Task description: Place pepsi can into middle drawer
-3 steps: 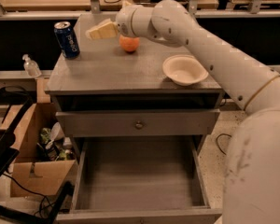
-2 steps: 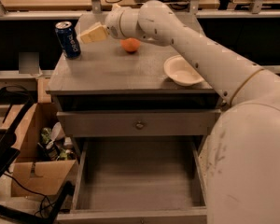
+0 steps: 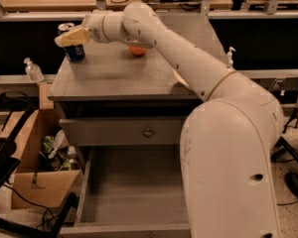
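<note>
One pincer (image 3: pixel 71 35) hangs at the grey counter's (image 3: pixel 114 76) far left corner, across the upper part of the single pepsi can (image 3: pixel 75 52) standing there; whether it is clenched or released cannot be told. One orange (image 3: pixel 137 50) lies beside it, rightward in view. One middle drawer (image 3: pixel 134 187) stands open well below. One cardboard box (image 3: pixel 30 182) sits on the floor, lower left.

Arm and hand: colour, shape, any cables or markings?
The arm: smooth off-white, thick rounded shells, bulkiest nearest the camera; thin seam ring at one joint, small dark hole low on the near shell. No cables visible; a few small dark marks on the shells. The hand: pale yellow-tan wedge on a round white wrist, at the pepsi can, back left of the cabinet top.
</note>
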Robot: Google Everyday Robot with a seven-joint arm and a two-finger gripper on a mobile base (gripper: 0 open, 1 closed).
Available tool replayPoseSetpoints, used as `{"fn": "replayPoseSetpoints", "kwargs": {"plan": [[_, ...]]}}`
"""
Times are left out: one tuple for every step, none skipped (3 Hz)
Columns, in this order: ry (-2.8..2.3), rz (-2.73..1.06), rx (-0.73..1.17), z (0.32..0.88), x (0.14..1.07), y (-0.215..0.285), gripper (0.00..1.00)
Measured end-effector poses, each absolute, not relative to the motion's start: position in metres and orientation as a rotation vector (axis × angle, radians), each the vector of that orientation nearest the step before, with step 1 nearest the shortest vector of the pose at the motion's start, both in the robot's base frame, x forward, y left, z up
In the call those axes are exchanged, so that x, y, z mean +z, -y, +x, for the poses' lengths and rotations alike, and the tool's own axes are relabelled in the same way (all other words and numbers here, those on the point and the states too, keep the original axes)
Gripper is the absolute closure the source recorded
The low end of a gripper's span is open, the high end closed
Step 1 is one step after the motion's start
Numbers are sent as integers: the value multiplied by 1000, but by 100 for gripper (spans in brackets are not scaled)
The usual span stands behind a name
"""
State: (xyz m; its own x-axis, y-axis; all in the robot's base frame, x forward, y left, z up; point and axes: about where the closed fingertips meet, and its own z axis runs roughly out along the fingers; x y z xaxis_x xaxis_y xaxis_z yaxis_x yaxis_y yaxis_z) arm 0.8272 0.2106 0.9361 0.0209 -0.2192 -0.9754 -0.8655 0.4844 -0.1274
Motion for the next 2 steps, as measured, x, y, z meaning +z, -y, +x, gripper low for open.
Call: {"fn": "replayPoseSetpoints", "kwargs": {"plan": [[-1497,-964,752,828,937,-235,0],[-1531,-942,761,830,929,-253,0]]}}
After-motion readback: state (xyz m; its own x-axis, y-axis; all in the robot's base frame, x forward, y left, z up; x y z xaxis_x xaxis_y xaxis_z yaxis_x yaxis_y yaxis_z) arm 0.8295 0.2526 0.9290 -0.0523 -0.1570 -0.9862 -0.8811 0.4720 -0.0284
